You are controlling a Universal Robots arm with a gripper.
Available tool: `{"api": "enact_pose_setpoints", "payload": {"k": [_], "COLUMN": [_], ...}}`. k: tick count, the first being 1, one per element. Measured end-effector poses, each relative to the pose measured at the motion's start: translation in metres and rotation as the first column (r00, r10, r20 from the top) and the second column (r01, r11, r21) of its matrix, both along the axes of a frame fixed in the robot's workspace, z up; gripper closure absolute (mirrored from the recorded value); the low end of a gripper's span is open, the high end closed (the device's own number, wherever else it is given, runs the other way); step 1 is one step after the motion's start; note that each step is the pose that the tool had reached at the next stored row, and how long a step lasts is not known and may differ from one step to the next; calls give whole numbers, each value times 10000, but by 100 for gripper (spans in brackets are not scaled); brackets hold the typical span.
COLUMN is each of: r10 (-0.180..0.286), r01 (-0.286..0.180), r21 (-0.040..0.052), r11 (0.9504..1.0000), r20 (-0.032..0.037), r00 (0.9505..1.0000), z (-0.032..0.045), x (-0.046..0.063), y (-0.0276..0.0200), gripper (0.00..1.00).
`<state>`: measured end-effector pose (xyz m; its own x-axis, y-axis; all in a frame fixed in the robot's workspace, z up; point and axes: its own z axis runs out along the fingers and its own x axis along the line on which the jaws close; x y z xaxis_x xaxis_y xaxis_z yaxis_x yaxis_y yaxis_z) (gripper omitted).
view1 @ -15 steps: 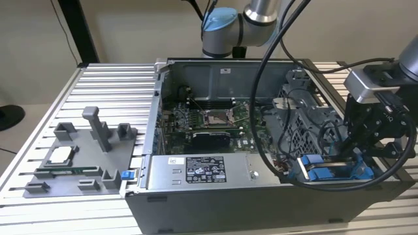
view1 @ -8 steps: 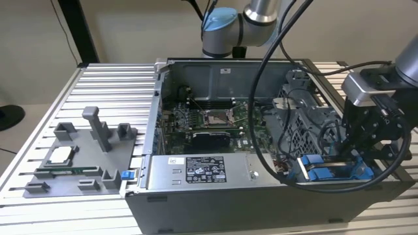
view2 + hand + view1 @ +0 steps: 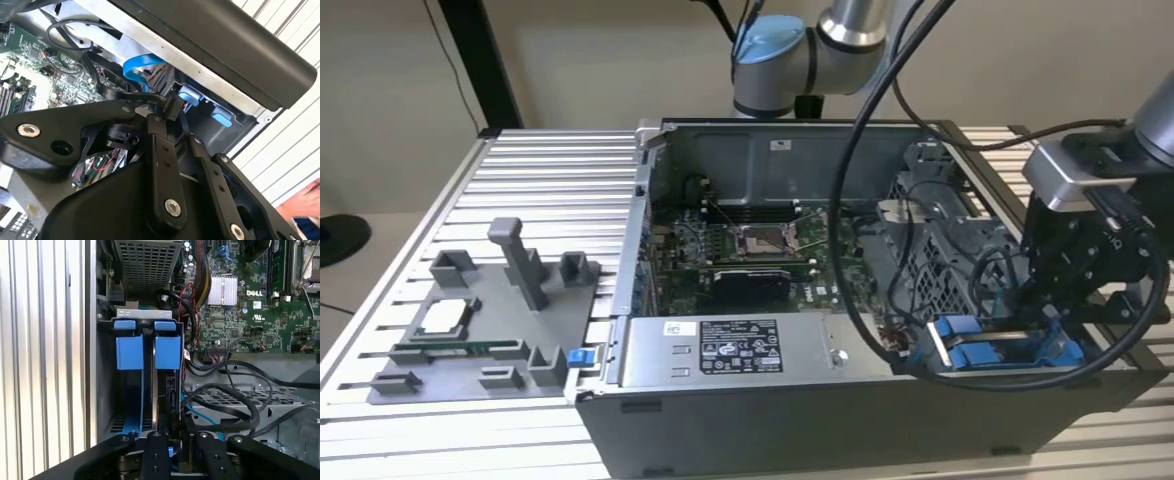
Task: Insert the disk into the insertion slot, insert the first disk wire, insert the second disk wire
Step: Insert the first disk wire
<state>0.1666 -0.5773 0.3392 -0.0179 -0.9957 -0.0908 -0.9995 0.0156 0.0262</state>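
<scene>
The first step looks done. The disk (image 3: 167, 359) sits inside the insertion slot (image 3: 105, 390), at the corner of the computer case (image 3: 761, 425) just beside the power supply box (image 3: 720, 352). Its two bright blue carrier tabs stand side by side at the mouth of the bay. The disk seems to stand on its edge, with its long axis along the outer wall of the case. The tab end points toward the power supply box, and the other end points toward the hand (image 3: 159, 109). The hand hangs low over this corner of the case, and its fingers are drawn narrow. In the second wrist view they appear to pinch a black plug (image 3: 140, 102), with a blue flat cable (image 3: 137, 65) curling close by it. I judge that the wire steps are in progress and not finished. Whether this plug already sits in the disk I cannot tell, and several black cables (image 3: 225, 390) lie loose inside the case near the slot. The case stands on the ribbed metal counter (image 3: 480, 200).
</scene>
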Motion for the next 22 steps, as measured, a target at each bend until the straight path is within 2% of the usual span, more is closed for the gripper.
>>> {"api": "enact_pose_setpoints", "payload": {"k": [18, 22], "r10": [-1, -1], "r01": [1, 1], "r21": [-2, 1], "r11": [10000, 10000], "r20": [0, 0], "r00": [10000, 10000], "z": [481, 506], "x": [-1, 0], "y": [0, 0], "gripper": [100, 100]}}
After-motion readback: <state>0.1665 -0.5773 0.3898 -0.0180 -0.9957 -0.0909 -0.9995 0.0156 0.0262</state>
